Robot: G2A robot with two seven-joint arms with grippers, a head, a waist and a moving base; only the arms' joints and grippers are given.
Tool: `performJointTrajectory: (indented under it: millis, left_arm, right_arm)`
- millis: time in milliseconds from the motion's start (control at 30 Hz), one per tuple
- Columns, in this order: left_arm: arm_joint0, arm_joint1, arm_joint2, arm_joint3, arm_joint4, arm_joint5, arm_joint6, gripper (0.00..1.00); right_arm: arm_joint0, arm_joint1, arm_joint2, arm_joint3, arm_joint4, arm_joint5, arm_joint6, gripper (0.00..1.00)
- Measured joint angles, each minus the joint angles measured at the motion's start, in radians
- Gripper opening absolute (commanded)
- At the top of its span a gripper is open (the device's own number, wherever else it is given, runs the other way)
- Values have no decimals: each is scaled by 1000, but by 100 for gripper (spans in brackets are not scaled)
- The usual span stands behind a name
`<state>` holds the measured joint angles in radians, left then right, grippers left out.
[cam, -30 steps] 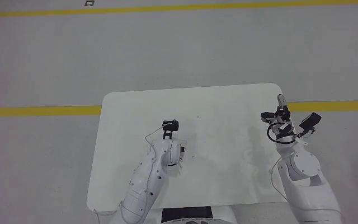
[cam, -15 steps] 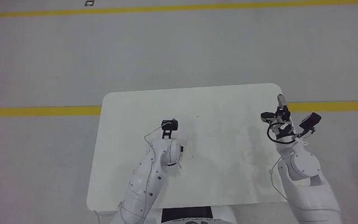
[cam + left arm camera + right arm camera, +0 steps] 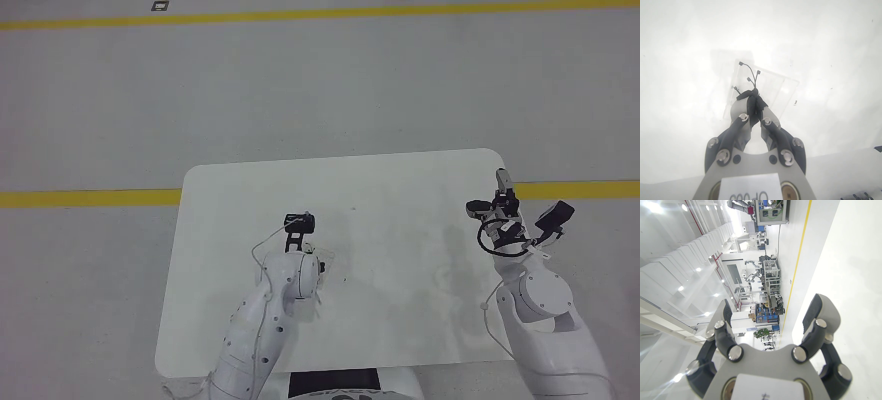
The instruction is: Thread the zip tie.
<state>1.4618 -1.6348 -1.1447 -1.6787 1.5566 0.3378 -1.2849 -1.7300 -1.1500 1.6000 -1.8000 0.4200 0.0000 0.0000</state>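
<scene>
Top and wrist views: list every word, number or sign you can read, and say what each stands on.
No text reads whole.
Left wrist label: upside-down characters, cut off at the picture's edge.
Right wrist label: cut off, unreadable.
Floor sign: too small to read.

From the top view I see a white table (image 3: 400,300) with rounded corners, lower middle of the frame, on a pale grey floor (image 3: 320,90). One yellow line (image 3: 400,12) runs along the top edge. A second yellow line (image 3: 90,198) crosses mid-frame, interrupted by the table. My right wrist view gives a bright hall: ceiling lights (image 3: 681,288), equipment racks (image 3: 772,275), a potted plant (image 3: 762,332).
</scene>
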Motion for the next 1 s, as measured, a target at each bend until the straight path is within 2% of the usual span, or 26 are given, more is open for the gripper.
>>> performJointTrajectory:
  millis: [133,233,400,633,767,1000]
  left_arm:
    - [2,3,1,-3,-8,-2,0,0]
    - [0,5,1,-2,-14,-2,1,4]
    - [-2,9,5,-4,-19,-2,3,0]
    - [13,16,16,-45,-10,-8,4,0]
    - [19,20,20,-62,1,-16,19,0]
    - [11,25,26,-55,-8,-26,57,0]
  right_arm:
    - [0,0,0,0,0,0,0,100]
    - [0,0,0,0,0,0,0,100]
    - [0,0,0,0,0,0,0,100]
    - [0,0,0,0,0,0,0,100]
    - [0,0,0,0,0,0,0,100]
    - [0,0,0,0,0,0,0,100]
